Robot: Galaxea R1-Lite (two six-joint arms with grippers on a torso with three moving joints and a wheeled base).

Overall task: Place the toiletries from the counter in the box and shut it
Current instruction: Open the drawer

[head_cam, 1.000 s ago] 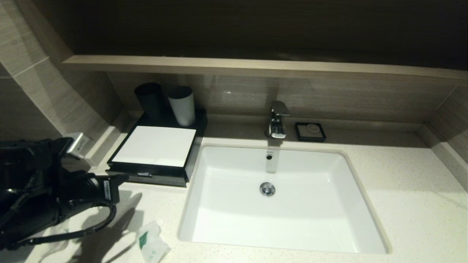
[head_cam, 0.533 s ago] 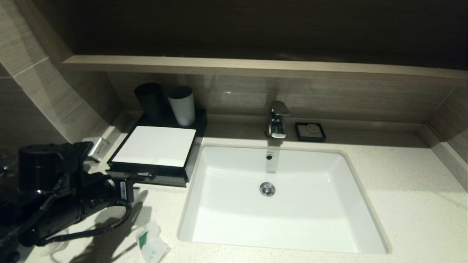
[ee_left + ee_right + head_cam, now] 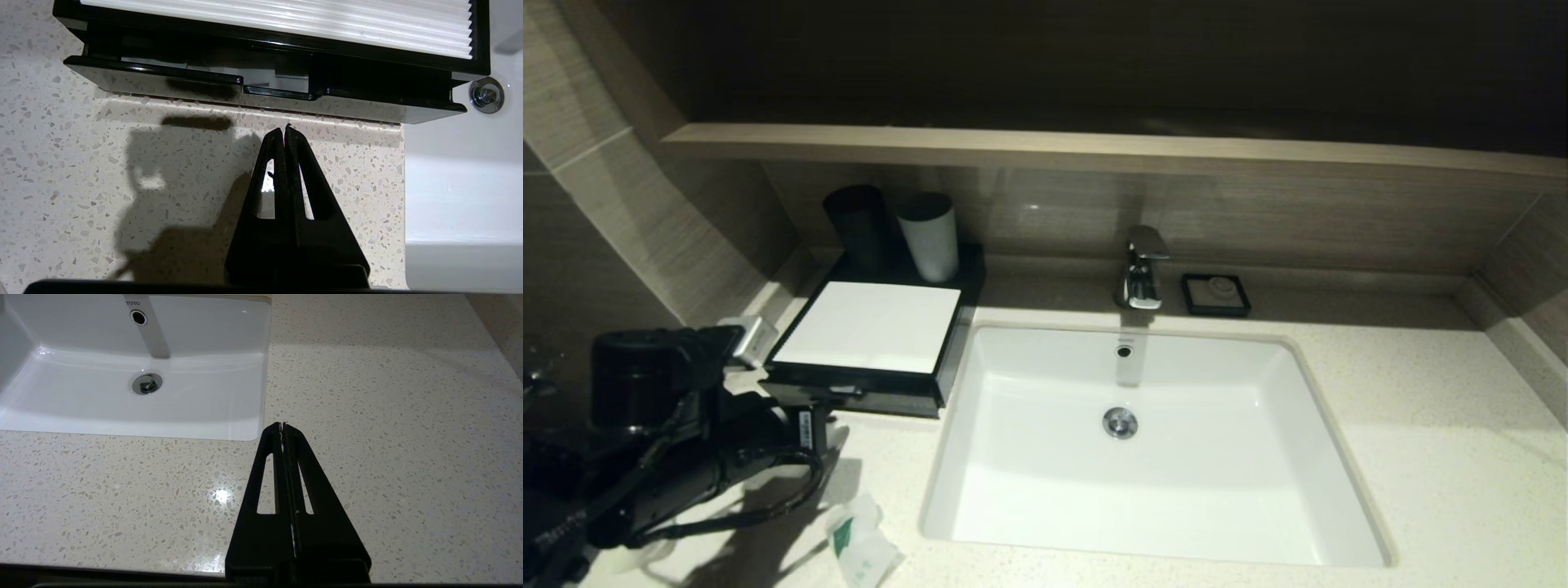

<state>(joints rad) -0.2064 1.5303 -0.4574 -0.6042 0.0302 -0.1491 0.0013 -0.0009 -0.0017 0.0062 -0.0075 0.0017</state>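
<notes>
Just before the box's [image 3: 269, 49] drawer front hovered the left gripper [image 3: 284, 130], fingers pressed together, empty; a sachet [image 3: 858, 543] lay on the counter [image 3: 1421, 457]. Beside the sink [image 3: 253, 375], the right gripper [image 3: 282, 425] hovered closed.

A pale speckled stone counter [image 3: 1421, 457] runs along the wall, with a white rectangular sink [image 3: 1152, 441] sunk into its middle and a chrome tap [image 3: 1142, 268] standing behind the basin. To the left of the sink, a low black box [image 3: 870, 343] with a flat white top sits on the stone toward the back, its shallow front drawer pulled out a little, and a small black square soap dish [image 3: 1216, 295] lies just right of the tap. Near the front edge, left of the basin, a crinkly white sachet [image 3: 859, 543] with a green label lies flat on the counter, well apart from the box.
</notes>
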